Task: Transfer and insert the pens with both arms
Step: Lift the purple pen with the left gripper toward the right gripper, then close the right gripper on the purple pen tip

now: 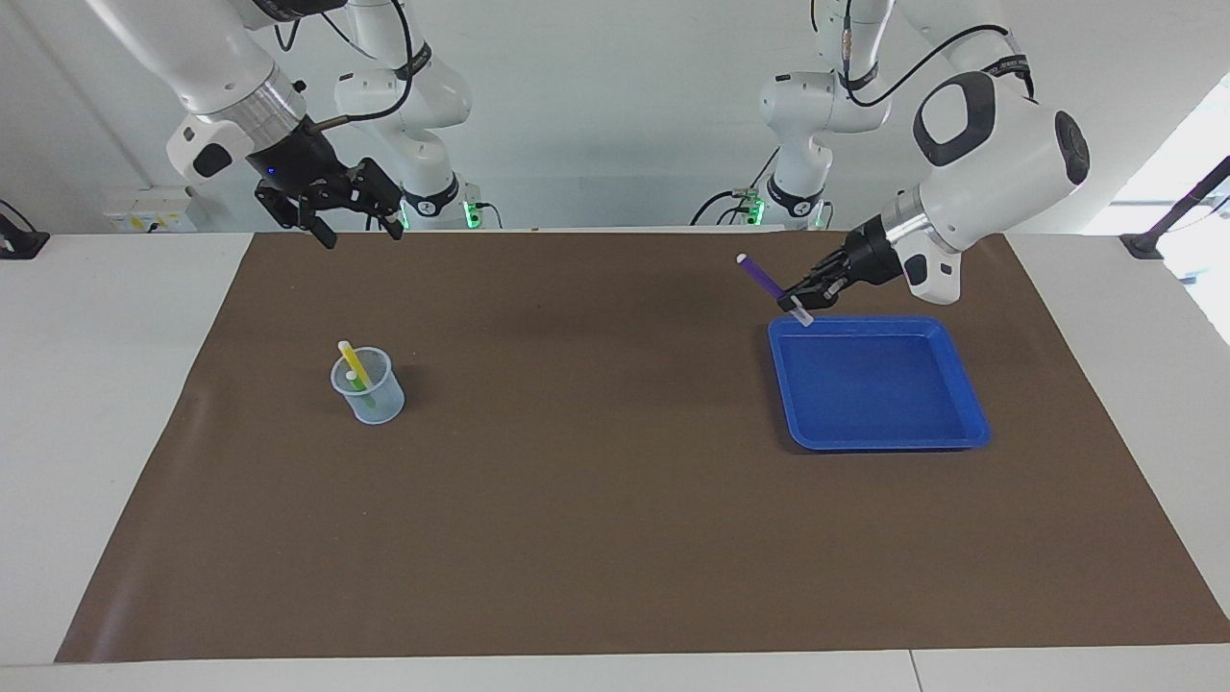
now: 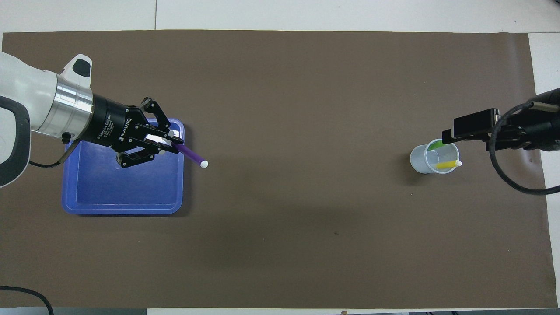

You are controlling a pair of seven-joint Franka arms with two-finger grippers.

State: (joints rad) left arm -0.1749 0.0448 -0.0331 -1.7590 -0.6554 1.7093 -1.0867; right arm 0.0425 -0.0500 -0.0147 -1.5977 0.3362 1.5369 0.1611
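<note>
My left gripper (image 1: 799, 304) is shut on the purple pen (image 1: 762, 277) and holds it tilted in the air over the blue tray's (image 1: 874, 384) corner. In the overhead view the left gripper (image 2: 172, 142) holds the purple pen (image 2: 191, 154), whose pale tip points out past the tray (image 2: 122, 192) over the mat. The yellow pen (image 1: 350, 358) and the green pen (image 1: 360, 383) stand in a clear cup (image 1: 369, 396). My right gripper (image 1: 360, 231) is open and empty, high over the mat beside the cup (image 2: 426, 159). It also shows in the overhead view (image 2: 453, 133).
A brown mat (image 1: 596, 461) covers most of the white table. The tray stands toward the left arm's end and holds nothing that I can see. The cup stands toward the right arm's end. A black cable loops from the right wrist (image 2: 512, 175).
</note>
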